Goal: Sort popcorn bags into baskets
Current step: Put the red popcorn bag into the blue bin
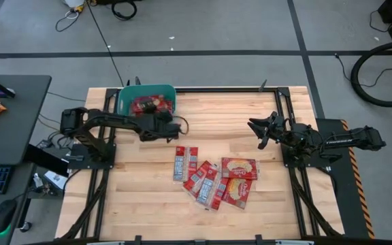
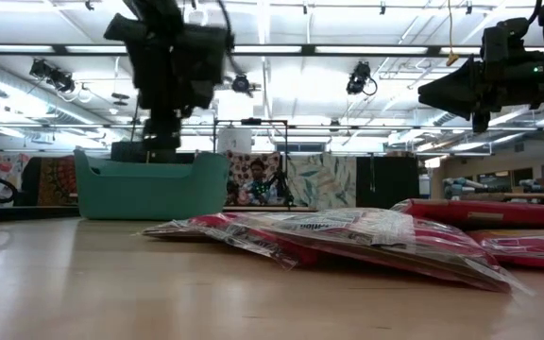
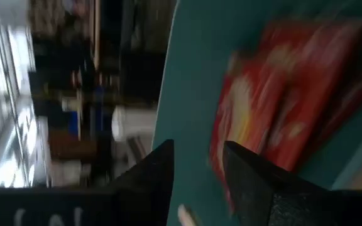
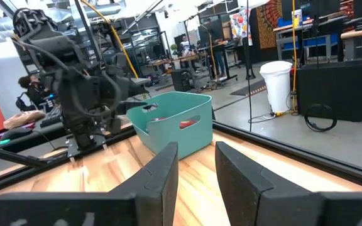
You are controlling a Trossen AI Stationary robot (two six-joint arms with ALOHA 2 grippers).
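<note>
The teal basket [image 1: 124, 97] stands at the table's far edge, left of centre, with red popcorn bags [image 1: 143, 105] lying in it. My left gripper [image 1: 158, 113] hovers open over the basket's near right part; in the left wrist view its fingers [image 3: 197, 169] point at a red bag [image 3: 275, 94] on the teal floor [image 3: 187, 75]. Several more red bags [image 1: 216, 178] lie overlapping in a loose pile on the wood near the table's centre. My right gripper [image 1: 257, 129] hangs open in the air, right of the pile, and holds nothing [image 4: 197, 166].
The pile of bags [image 2: 348, 236] fills the middle of the table toward its near edge. The basket [image 2: 149, 184] sits against the black frame rail at the far edge. Bare wood lies between basket and pile. Desks, a keyboard and cables stand off the table's left side.
</note>
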